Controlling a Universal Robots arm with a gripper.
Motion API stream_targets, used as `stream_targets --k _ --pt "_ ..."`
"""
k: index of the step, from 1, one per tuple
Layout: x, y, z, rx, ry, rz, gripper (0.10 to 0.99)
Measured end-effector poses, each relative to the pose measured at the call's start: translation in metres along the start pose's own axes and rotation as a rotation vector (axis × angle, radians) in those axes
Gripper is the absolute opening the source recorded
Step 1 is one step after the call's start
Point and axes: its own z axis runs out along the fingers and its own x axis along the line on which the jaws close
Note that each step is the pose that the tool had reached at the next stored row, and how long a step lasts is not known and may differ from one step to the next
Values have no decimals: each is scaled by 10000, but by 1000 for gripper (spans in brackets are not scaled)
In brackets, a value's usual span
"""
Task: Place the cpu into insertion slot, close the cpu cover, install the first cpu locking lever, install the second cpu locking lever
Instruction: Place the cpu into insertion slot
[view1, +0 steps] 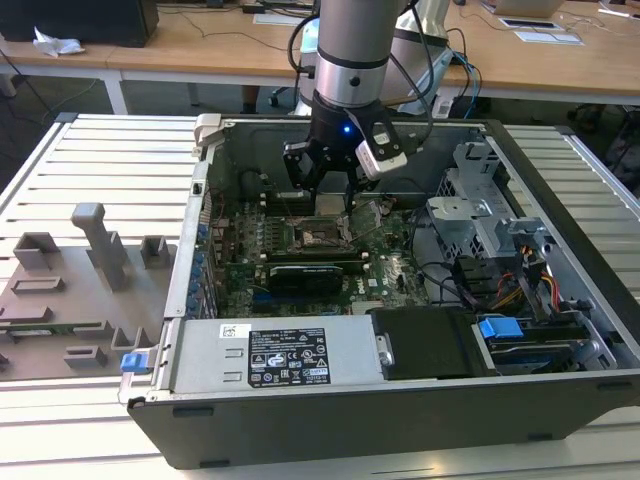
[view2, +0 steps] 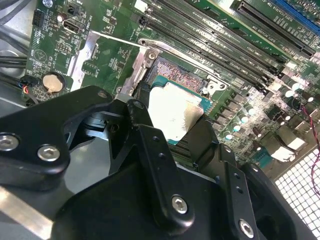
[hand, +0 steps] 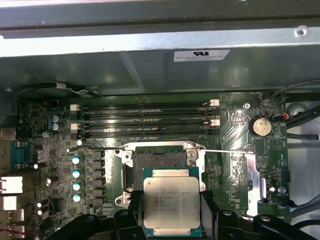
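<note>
Presently the arm is seen reaching down from the upper middle of the exterior view into an open computer case, which lies on a pale slatted worktop. The end effector is closed partway, as far as the chip allows, and the cpu is gripped in it by two opposite edges. In the first wrist view the cpu is shown with its silvery top facing the camera, and a black finger is pressed against each side.

The insertion slot is found near the middle of the exterior view, on the green motherboard, just below the end effector in the frame. In both wrist views the slot is seen uncovered, with its dark contact field bare. The cpu is held over one edge of the metal rim and is not seated. How far above the slot it is held cannot be told.

A round coin battery is seen on the board beside the slot, apart from it. Long black memory slots run past the slot's far edge. At the exterior view's left, grey moulded fixtures rest on the worktop, right beside the case.
</note>
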Motion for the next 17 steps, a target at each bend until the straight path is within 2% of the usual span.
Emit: stream_targets --k 8,14,17 --pt "0 0 1 -4 -6 177 541" --pt "0 0 2 -20 -35 1114 541" --pt "0 0 3 -34 -60 1891 541"
